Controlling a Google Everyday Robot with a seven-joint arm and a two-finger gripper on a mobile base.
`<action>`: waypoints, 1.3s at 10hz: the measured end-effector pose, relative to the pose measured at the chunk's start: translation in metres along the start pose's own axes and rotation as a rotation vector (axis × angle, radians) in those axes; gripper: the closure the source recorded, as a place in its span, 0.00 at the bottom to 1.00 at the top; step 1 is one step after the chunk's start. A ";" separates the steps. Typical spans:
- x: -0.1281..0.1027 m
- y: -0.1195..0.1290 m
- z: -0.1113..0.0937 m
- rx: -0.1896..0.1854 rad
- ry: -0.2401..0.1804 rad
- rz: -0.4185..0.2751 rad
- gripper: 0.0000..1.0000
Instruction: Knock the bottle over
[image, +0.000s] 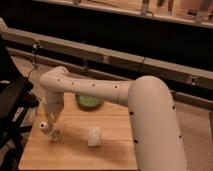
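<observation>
A small clear bottle (52, 131) with a white cap sits at the left side of the wooden table (112, 150). It looks tilted, cap toward the left; I cannot tell whether it stands or lies. My gripper (54, 119) hangs down from the white arm (90, 90) directly above the bottle, touching or nearly touching its top. The bottle's upper part is partly hidden by the gripper.
A green bowl (89, 102) sits at the table's back edge, behind the arm. A small white object (94, 136) lies in the middle of the table. A black chair or frame (11, 100) stands to the left. A grey rail (120, 57) runs behind.
</observation>
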 end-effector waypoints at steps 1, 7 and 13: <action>-0.006 -0.001 -0.001 -0.013 -0.003 0.001 0.94; -0.008 0.017 -0.007 0.003 -0.002 0.044 0.94; -0.005 0.019 -0.010 0.010 0.003 0.057 0.94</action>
